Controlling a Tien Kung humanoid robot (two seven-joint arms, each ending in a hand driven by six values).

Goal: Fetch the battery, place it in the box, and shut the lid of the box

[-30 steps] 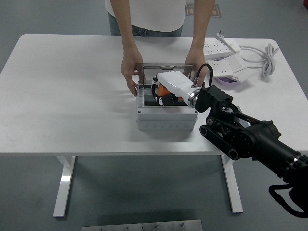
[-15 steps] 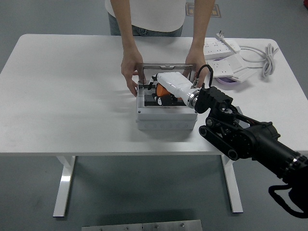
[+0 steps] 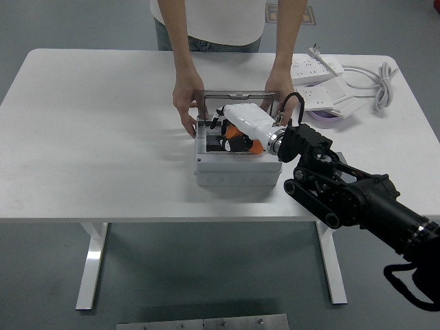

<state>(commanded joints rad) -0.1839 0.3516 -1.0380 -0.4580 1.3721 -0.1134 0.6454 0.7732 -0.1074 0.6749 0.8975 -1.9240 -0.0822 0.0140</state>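
box [image 3: 237, 170] grey | table [image 3: 103, 137] white | right hand [image 3: 242, 127] white, black

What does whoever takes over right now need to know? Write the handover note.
Right robot hand: reaching into the open box, fingers around something orange and black, apparently the battery; whether it is released is unclear.
Left robot hand: out of view.
A person's hands hold the box at both sides; the lid stands raised at the back.
Done: battery brought to the box.
Left: let go, withdraw, close the lid.
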